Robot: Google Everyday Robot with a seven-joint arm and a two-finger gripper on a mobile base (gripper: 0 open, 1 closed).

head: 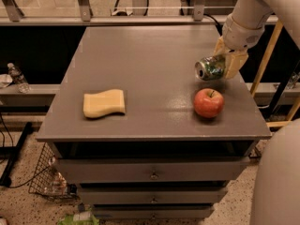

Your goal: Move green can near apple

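A grey table (140,55) with drawers (154,172) below its top fills the middle of the frame, seen from above and in front.

At the upper right, a white robot arm (248,13) reaches down from the top right corner to the right side of the tabletop. At its end, the gripper (224,60) has its tan fingers (234,63) closed around the green can (210,68). The can lies on its side in that grasp. Its silver end points toward the left of the frame, and its green and white body runs back between the fingers. One finger shows against the can's right end and the other just above and behind it. The can hangs just above the tabletop.

The apple (209,103), red with a short stem, sits upright on the table directly below the can in the frame, toward the front right corner. It is near the can, with a narrow strip of bare table between them, and the gripper does not touch it.

A yellow wavy sponge (104,103) lies flat toward the front left of the tabletop, well apart from the can and apple.

At the left edge, a water bottle (18,76) rests on a low ledge beside the table. A wire basket (47,177) sits on the speckled floor at the lower left.
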